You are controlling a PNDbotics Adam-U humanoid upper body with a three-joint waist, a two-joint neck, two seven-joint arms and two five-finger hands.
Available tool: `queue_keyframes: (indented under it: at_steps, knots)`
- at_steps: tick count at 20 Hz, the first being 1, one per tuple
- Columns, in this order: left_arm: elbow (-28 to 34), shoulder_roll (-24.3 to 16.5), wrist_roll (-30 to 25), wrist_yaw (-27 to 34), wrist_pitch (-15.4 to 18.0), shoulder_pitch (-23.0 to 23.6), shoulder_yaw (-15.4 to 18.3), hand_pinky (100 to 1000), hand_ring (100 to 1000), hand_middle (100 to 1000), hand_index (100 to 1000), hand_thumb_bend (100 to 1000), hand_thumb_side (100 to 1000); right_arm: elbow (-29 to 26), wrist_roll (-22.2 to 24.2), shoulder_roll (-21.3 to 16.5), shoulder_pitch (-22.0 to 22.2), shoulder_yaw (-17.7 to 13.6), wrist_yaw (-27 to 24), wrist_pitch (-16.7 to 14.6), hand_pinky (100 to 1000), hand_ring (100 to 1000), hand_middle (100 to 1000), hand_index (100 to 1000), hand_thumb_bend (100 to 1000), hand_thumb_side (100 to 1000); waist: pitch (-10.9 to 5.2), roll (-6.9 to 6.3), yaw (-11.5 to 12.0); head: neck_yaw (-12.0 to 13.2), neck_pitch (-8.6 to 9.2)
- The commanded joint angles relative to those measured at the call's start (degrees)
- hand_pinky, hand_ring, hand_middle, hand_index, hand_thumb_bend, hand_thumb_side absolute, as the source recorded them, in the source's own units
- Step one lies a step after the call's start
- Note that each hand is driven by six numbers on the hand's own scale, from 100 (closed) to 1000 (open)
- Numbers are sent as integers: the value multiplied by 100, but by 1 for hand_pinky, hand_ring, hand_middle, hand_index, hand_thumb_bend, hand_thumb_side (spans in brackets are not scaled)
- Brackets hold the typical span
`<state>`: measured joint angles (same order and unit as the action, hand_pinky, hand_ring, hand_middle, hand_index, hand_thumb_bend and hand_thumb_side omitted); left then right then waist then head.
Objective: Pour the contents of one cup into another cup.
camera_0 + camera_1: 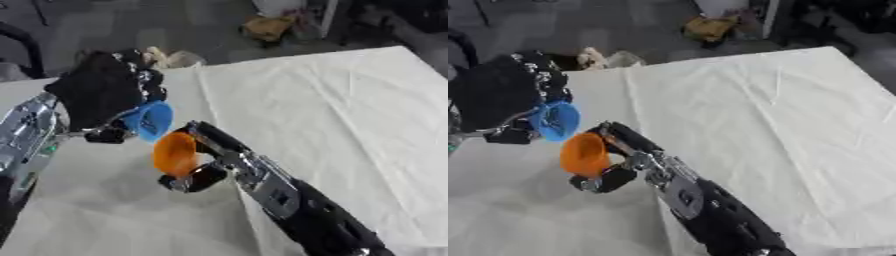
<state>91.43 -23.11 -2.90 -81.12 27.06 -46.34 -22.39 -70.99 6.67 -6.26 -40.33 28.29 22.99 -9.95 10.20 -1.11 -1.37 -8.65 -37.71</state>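
Note:
My left hand (101, 92) holds a blue cup (151, 120) above the table, fingers curled round it, the cup tipped on its side with its mouth facing down and right. Just below and to the right, my right hand (203, 165) is shut on an orange cup (175, 153), which is also tilted, its mouth toward the blue cup. The two rims are close together, almost touching. Small metal pieces can be seen inside the blue cup.
A white cloth (332, 105) covers the table, creased, with its far edge running across the top. Beyond that edge, on the floor, lie a beige object (171, 57) and a brown bag (267, 27).

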Motion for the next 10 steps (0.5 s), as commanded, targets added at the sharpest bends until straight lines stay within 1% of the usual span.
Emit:
queue_keyframes:
  at_steps: [1,10]
  knots:
    - [131,-63,47,-129,44,-135,-23,681,423,114,399,411,100,-100,-8,2,-118,-11,-41,7,719,668,157,203,100,139,-118,-9,8,-5,37]
    - [140,-63,111,-323,129,-153,-63,685,424,118,400,419,100,-122,-15,5,-125,-5,-46,20,719,668,157,203,100,137,-125,-9,-1,-8,48]
